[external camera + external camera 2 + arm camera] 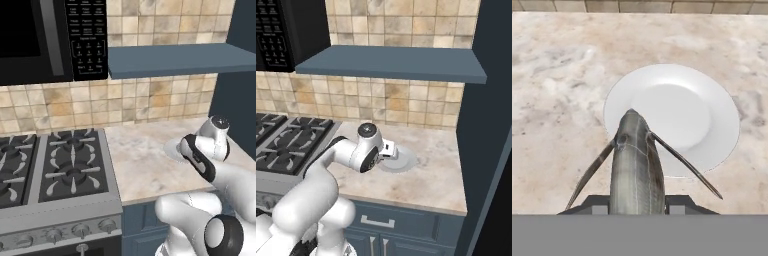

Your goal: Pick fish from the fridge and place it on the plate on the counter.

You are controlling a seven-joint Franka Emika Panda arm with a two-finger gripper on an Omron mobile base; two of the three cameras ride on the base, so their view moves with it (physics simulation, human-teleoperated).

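In the hand view, a grey-brown fish (634, 165) with thin spread fins sticks forward out of my gripper (636, 204), which is shut on it. The fish's head reaches over the near-left rim of the round white plate (687, 115), which lies on the beige marbled counter (557, 100). From the base views, the plate (403, 161) sits mid-counter, partly behind my white wrist. Part of the plate (172, 148) shows left of the arm. The fridge's dark side (491, 125) rises at the right.
A black gas stove (55, 160) with grey grates borders the counter on the left. A blue-grey shelf (396, 62) hangs above the counter, with a black microwave (50, 37) above the stove. Tiled wall closes the back. Blue cabinets (401, 225) sit below.
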